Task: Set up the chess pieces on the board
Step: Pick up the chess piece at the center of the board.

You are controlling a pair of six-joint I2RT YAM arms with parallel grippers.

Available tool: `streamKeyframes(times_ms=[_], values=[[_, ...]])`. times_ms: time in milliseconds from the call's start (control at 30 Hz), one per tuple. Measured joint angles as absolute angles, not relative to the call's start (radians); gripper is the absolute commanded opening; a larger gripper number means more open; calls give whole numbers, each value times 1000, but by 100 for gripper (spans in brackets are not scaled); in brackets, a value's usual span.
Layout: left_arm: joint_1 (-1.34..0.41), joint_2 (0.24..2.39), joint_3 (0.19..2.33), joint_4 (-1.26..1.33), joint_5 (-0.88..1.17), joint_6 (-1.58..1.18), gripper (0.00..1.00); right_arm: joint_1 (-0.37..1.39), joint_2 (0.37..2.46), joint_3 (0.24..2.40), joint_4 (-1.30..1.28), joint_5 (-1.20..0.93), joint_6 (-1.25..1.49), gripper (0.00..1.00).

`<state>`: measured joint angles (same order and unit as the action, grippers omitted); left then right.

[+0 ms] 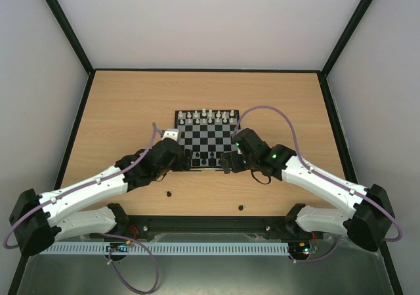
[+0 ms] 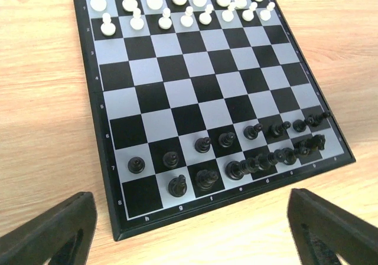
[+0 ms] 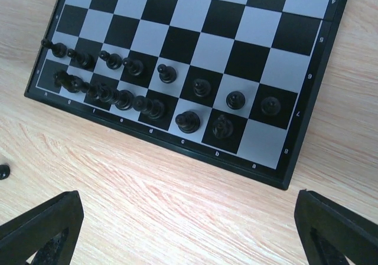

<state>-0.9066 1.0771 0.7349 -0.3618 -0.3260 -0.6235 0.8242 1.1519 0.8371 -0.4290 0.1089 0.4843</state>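
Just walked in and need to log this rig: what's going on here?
Two robot arms are setting up the board. The left claw and right claw hang open and empty at its near edge. The black chess pieces stand on its near rows; two stray pieces lie on the table. White pieces line the far side.

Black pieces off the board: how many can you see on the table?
2. The left piece lies on the table just off the board's near-left corner; the right piece lies nearer the table's front edge, right of centre. More may be hidden.
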Motion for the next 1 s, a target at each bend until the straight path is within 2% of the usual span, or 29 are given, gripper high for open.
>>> streamKeyframes(times_ms=[33,300,700,900,1000], values=[[-907,1060,725,-356,-322,-624,99,824,1152,838,-432,107,487,99],[-907,1000,677,-320,-279,-612,99,824,1137,840,-483,86,541,99],[-907,1010,669,-252,-198,-590,99,892,1003,779,-577,80,699,100],[-907,1010,669,-253,-198,-589,99,1040,1002,738,-621,103,802,91],[-907,1006,669,-253,-199,-589,99,1112,1030,738,-648,139,852,84]])
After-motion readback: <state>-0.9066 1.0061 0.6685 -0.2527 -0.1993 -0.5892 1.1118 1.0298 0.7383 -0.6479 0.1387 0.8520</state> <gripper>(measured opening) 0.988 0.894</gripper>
